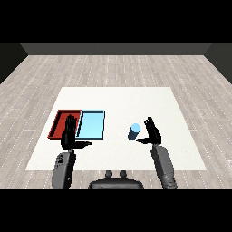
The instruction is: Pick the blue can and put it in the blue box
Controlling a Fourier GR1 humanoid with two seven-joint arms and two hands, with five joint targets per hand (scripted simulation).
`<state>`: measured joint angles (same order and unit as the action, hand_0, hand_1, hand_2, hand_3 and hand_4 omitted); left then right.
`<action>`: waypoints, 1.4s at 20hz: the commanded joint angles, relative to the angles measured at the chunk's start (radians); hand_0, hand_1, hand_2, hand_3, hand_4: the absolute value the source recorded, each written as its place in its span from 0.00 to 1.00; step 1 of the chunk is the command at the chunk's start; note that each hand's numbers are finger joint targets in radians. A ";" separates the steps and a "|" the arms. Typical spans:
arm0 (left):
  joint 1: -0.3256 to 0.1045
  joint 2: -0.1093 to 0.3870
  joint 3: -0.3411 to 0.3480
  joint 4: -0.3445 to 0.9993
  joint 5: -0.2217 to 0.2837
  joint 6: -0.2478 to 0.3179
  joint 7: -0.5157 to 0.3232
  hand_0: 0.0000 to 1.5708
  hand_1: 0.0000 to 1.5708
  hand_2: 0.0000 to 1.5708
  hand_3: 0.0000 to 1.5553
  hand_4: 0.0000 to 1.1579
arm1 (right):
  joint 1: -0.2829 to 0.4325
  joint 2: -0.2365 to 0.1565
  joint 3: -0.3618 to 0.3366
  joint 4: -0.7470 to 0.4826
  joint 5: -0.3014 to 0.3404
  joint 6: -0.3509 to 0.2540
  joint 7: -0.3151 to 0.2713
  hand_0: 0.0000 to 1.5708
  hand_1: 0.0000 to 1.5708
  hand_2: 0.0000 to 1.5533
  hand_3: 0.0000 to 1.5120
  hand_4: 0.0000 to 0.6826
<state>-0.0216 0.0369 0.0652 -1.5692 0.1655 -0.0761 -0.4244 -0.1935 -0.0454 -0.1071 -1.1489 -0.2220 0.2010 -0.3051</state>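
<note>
A light blue can [133, 131] stands upright on the white table [118, 102], right of the trays. My right hand [152, 132] is just to its right, open, fingers straight and thumb reaching toward the can without touching it. The light blue tray [91, 124] lies left of the can with nothing in it. My left hand [70, 134] is open with straight fingers, over the right part of the red tray near its front edge.
A red tray [62, 122] lies against the left side of the blue tray. The table ends a short way past the red tray on the left and close in front of both hands.
</note>
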 commanded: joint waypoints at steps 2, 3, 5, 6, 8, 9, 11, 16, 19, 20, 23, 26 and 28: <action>-0.049 0.001 0.014 0.074 -0.023 0.019 -0.042 0.00 0.00 0.00 0.00 0.00 | -0.044 -0.005 0.002 0.067 0.000 0.007 -0.015 0.00 0.00 0.00 0.00 0.00; 0.007 0.045 0.050 0.068 0.017 -0.059 -0.081 0.00 0.00 0.00 0.00 0.00 | -0.023 -0.002 0.006 0.053 0.014 -0.011 -0.025 0.00 0.00 0.00 0.00 0.00; 0.034 0.021 0.016 -0.040 0.011 -0.021 0.002 0.00 0.00 0.00 0.00 0.00 | -0.032 0.020 0.026 -0.028 -0.010 -0.035 0.063 0.00 0.00 0.00 0.00 0.00; 0.008 -0.003 -0.001 -0.028 -0.007 0.012 0.004 0.00 0.00 0.00 0.00 0.00 | 0.015 0.043 0.060 0.061 0.016 -0.007 -0.064 0.00 0.00 0.00 0.00 0.00; 0.049 0.024 0.021 -0.014 0.010 -0.039 -0.034 0.00 0.00 0.00 0.00 0.00 | -0.095 0.026 0.018 0.207 0.035 -0.008 -0.108 0.00 0.00 0.00 0.00 0.00; -0.007 0.005 0.015 0.020 0.014 -0.016 -0.013 0.00 0.00 0.00 0.00 0.00 | -0.059 0.044 0.049 0.090 0.004 -0.040 -0.031 0.00 0.00 0.00 0.00 0.00; 0.028 0.018 0.021 0.005 0.008 -0.032 -0.040 0.00 0.00 0.00 0.00 0.00 | -0.143 0.008 -0.011 0.191 -0.018 -0.007 -0.043 0.00 0.00 0.00 0.00 0.00; 0.075 0.004 0.003 -0.068 0.009 -0.018 -0.002 0.00 0.00 0.00 0.00 0.00 | -0.071 0.043 0.050 0.033 -0.004 -0.051 0.052 0.00 0.00 0.00 0.00 0.00; -0.001 -0.015 -0.006 -0.017 -0.022 0.029 0.008 0.00 0.00 0.00 0.00 0.00 | -0.196 0.007 0.005 0.280 -0.011 -0.016 -0.105 0.00 0.00 0.00 0.00 0.00; -0.006 -0.006 -0.010 -0.018 -0.029 0.020 0.005 0.00 0.00 0.00 0.00 0.00 | -0.132 0.044 0.142 0.278 -0.037 -0.115 -0.174 0.00 0.00 0.00 0.00 0.00; 0.017 0.018 0.029 0.006 0.003 -0.014 -0.020 0.00 0.00 0.00 0.00 0.00 | -0.119 0.036 0.077 0.150 -0.017 -0.046 -0.012 0.00 0.00 0.00 0.00 0.00; 0.013 -0.004 -0.004 -0.063 -0.034 0.038 0.021 0.00 0.00 0.00 0.00 0.00 | -0.241 0.014 0.025 0.324 -0.011 -0.035 -0.083 0.00 0.00 0.00 0.00 0.00; 0.048 -0.015 -0.012 -0.059 -0.010 0.010 0.014 0.00 0.00 0.00 0.00 0.00 | -0.213 0.029 0.049 0.351 0.012 -0.015 -0.125 0.00 0.00 0.00 0.00 0.00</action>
<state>0.0085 0.0390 0.0692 -1.6044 0.1538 -0.0739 -0.4271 -0.3772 -0.0191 -0.0600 -0.8827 -0.2306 0.1642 -0.3865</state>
